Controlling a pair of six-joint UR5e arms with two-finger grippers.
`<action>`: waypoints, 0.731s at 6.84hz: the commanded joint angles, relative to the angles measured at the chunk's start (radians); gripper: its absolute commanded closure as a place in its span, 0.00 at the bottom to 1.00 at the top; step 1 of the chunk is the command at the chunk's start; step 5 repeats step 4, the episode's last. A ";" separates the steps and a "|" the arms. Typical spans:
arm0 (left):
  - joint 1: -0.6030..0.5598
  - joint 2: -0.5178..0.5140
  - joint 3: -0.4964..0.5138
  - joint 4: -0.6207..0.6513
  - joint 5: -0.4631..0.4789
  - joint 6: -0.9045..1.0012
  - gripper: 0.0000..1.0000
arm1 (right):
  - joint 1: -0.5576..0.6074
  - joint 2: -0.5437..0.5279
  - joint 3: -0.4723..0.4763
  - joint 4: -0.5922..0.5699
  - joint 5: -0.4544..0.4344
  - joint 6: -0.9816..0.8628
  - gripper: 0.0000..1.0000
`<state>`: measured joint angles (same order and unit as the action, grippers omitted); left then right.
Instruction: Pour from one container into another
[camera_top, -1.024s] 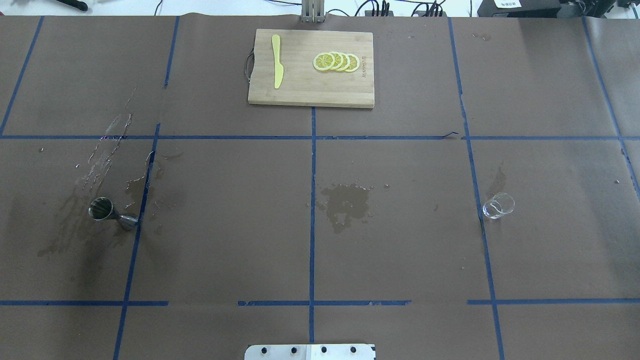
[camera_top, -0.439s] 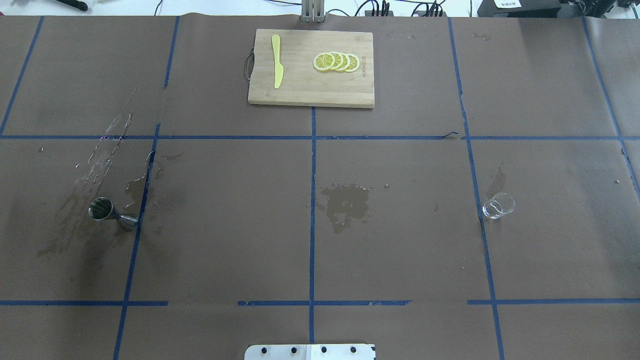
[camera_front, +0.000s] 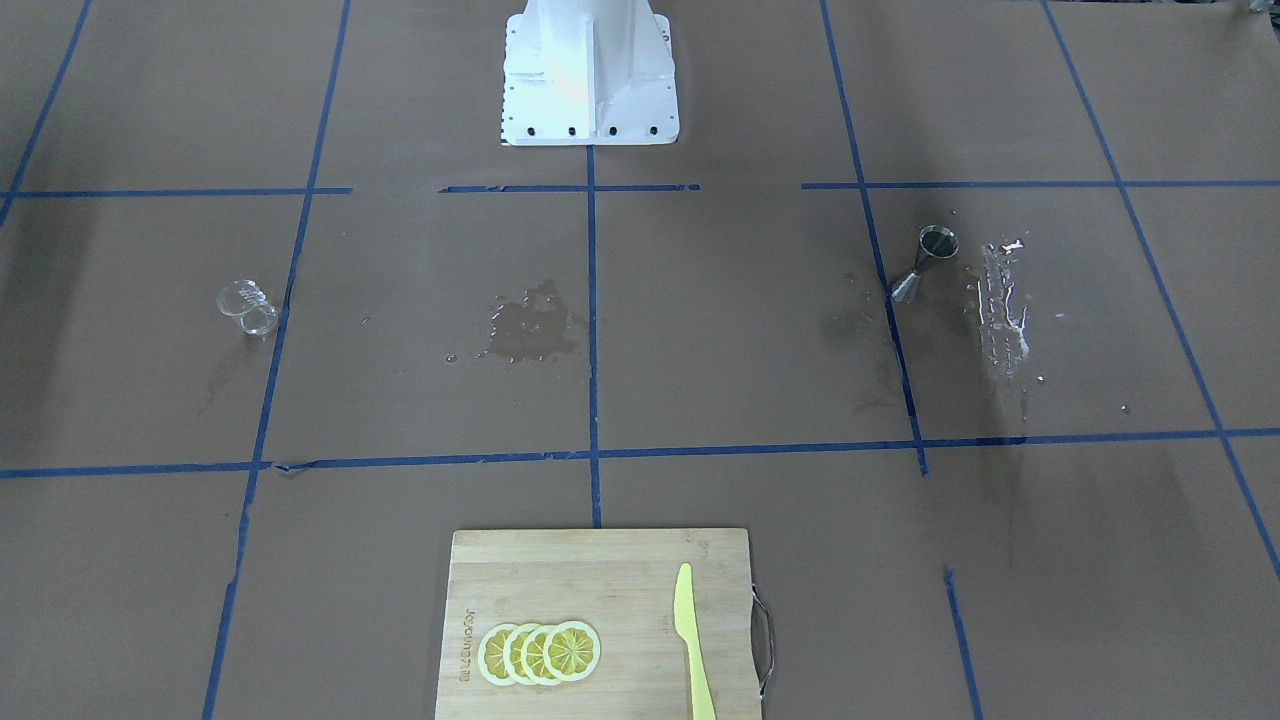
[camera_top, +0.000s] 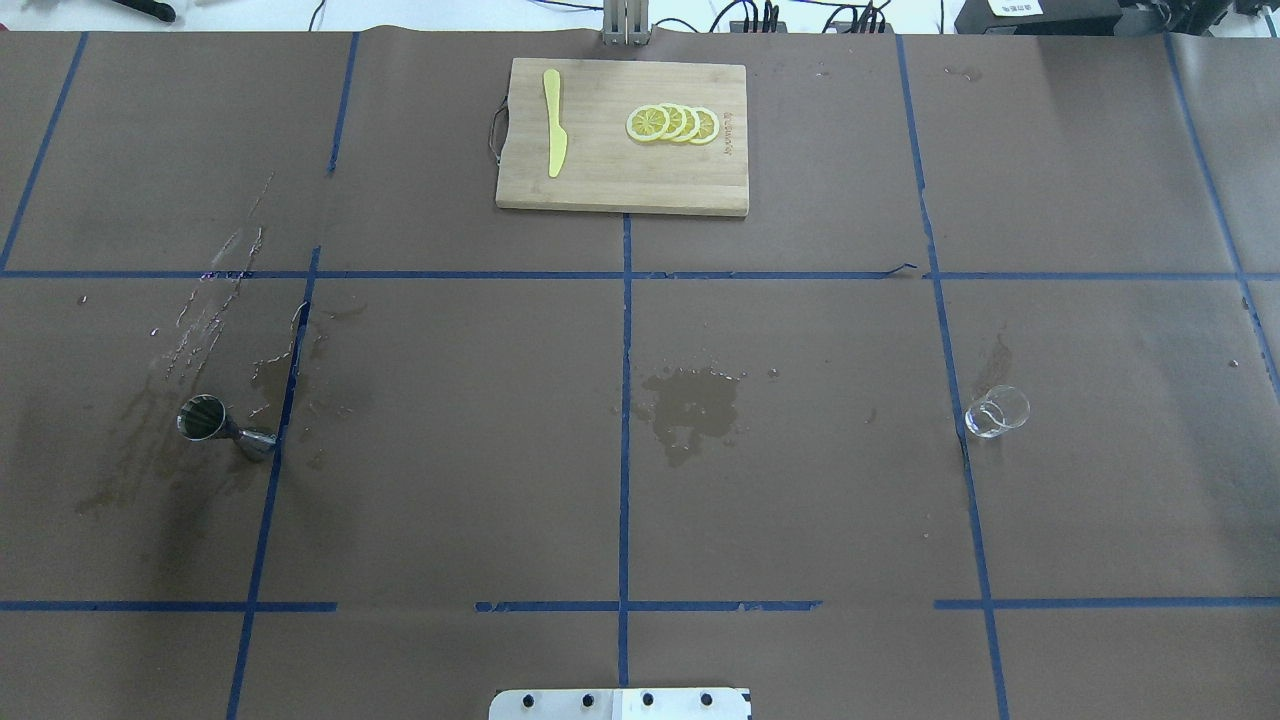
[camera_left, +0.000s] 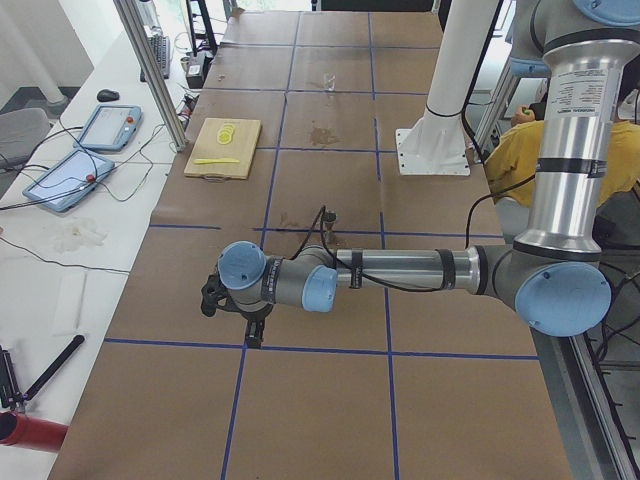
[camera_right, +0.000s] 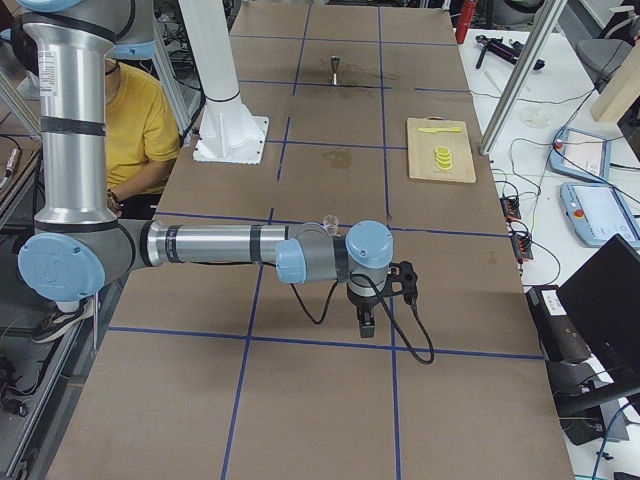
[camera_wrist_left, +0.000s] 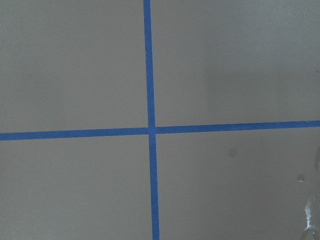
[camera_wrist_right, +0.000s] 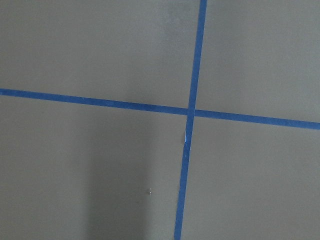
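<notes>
The small clear glass (camera_top: 997, 411) stands on the brown paper at the right of the overhead view, and shows again at the left of the front-facing view (camera_front: 246, 306). The steel hourglass jigger (camera_top: 225, 428) stands far to the left, beside a blue tape line (camera_front: 925, 262). Both arms reach out over the table, away from both vessels. My left gripper (camera_left: 254, 337) shows only in the exterior left view and my right gripper (camera_right: 367, 325) only in the exterior right view, so I cannot tell whether either is open or shut. The wrist views hold only paper and tape.
A wooden cutting board (camera_top: 600, 180) at the far middle carries lemon slices (camera_top: 672, 123) and a yellow knife (camera_top: 553, 122). A wet patch (camera_top: 692, 405) lies mid-table, with more wet streaks (camera_top: 215, 300) around the jigger. The robot's white base (camera_front: 588, 75) stands at the near edge.
</notes>
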<state>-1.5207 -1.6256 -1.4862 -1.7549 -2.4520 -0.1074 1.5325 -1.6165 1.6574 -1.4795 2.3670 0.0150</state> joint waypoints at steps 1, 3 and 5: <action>-0.001 0.001 0.001 0.000 0.004 0.002 0.00 | 0.000 0.000 0.001 0.002 -0.002 -0.001 0.00; -0.001 0.000 0.001 0.000 0.005 0.002 0.00 | 0.000 -0.005 0.016 0.002 -0.002 -0.004 0.00; 0.000 0.000 0.001 0.000 0.005 0.002 0.00 | 0.000 -0.005 0.033 0.002 0.000 -0.006 0.00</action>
